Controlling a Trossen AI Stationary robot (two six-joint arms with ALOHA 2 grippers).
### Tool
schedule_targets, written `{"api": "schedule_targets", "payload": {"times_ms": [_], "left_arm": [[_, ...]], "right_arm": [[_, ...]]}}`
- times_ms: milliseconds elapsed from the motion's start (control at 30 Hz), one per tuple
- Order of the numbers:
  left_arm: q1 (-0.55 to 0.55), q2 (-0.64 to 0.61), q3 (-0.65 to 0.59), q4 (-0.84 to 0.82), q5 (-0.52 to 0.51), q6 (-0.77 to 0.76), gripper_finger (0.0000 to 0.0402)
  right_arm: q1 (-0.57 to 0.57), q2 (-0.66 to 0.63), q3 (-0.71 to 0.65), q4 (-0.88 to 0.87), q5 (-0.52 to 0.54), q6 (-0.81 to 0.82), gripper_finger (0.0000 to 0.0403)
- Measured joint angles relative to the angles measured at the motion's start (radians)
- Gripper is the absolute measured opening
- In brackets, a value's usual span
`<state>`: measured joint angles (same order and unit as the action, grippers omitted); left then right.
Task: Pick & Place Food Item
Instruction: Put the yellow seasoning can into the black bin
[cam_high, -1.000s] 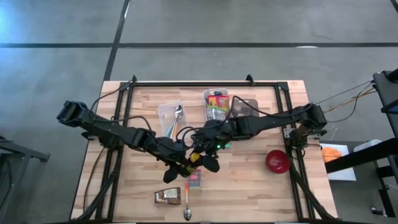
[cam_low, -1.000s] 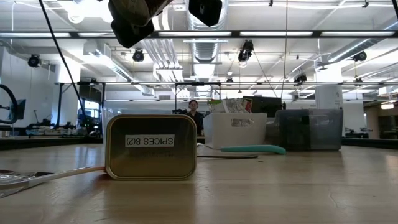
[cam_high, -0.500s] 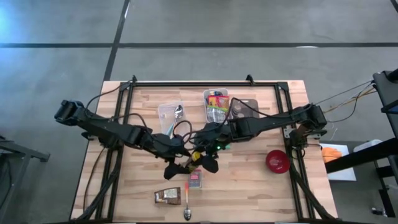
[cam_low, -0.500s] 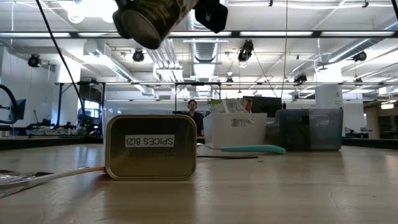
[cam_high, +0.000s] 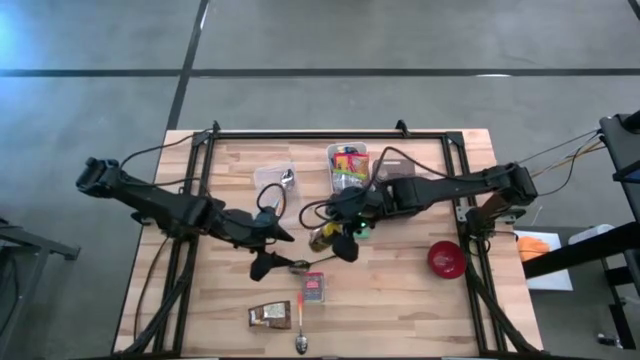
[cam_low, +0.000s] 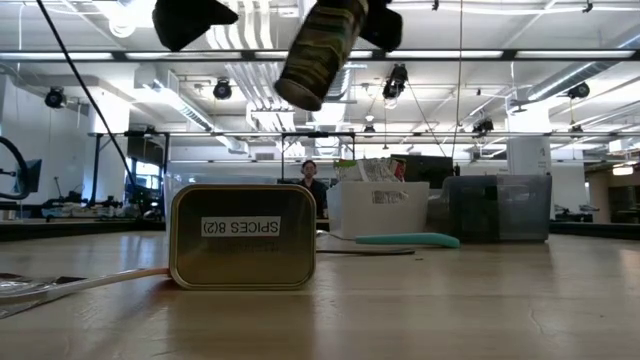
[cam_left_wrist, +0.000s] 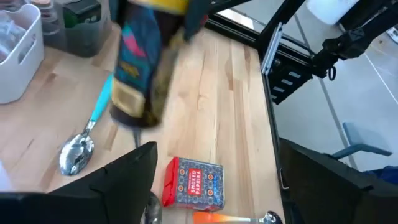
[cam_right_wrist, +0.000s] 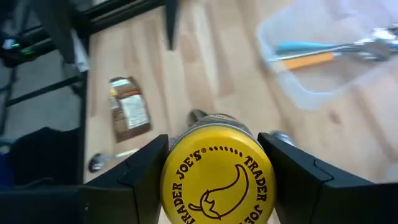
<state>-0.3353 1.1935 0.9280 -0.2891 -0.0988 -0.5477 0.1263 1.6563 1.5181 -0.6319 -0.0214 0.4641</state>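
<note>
From above, the right gripper (cam_high: 335, 238) is closed around a small jar (cam_high: 322, 237) near the middle of the wooden table (cam_high: 400, 310), holding it off the surface, while the left gripper (cam_high: 275, 252) sits just beside it with its fingers spread and nothing between them. Nearer the front edge lie a small red tin (cam_high: 314, 288), a brown packet (cam_high: 269, 315) and an orange-handled spoon (cam_high: 301, 322); a red bowl (cam_high: 446, 259) sits toward the right side, and 2 clear bins stand at the back, 1 holding a spoon (cam_high: 275, 186) and 1 filled with colourful packets (cam_high: 348, 169). At table height, the jar (cam_low: 320, 52) hangs tilted high above the surface, with the right gripper's dark fingers (cam_low: 383, 25) around its upper end and the left gripper (cam_low: 190, 20) apart from it to the side; below stands the gold-backed tin (cam_low: 243, 237) labelled "SPICES", with a white bin (cam_low: 378, 208) and a teal handle (cam_low: 407, 240) behind it. In the left wrist view, its own 2 fingers (cam_left_wrist: 127, 177) stand wide and empty, the blurred jar (cam_left_wrist: 143, 68) is ahead of them, and the red tin (cam_left_wrist: 194, 183) and a teal-handled spoon (cam_left_wrist: 87, 134) lie on the wood below. In the right wrist view, the jar's yellow "Trader Joe's" lid (cam_right_wrist: 217, 177) fills the space between the clamped fingers (cam_right_wrist: 146, 171), with the brown packet (cam_right_wrist: 129, 111) on the table beyond.
</note>
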Motion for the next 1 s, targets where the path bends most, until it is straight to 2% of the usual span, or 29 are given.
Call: {"api": "schedule_targets", "payload": {"times_ms": [300,533,767,1000], "left_arm": [[-0.059,-0.106,-0.084,0.076,-0.16,0.022,0.0334],[-0.058,-0.16,-0.179,0.252,-0.196,0.122,0.0334],[-0.056,-0.166,-0.216,0.288,-0.25,0.165,0.0334],[-0.054,-0.172,-0.209,0.286,-0.253,0.207,0.0334]], "right_arm": [[-0.066,-0.12,-0.002,-0.245,0.106,0.039,0.0216],[-0.164,-0.244,-0.024,-0.409,0.161,0.089,0.0216],[-0.328,-0.356,-0.116,-0.488,0.163,0.106,0.0216],[-0.543,-0.392,-0.243,-0.494,0.148,0.059,0.0216]]}}
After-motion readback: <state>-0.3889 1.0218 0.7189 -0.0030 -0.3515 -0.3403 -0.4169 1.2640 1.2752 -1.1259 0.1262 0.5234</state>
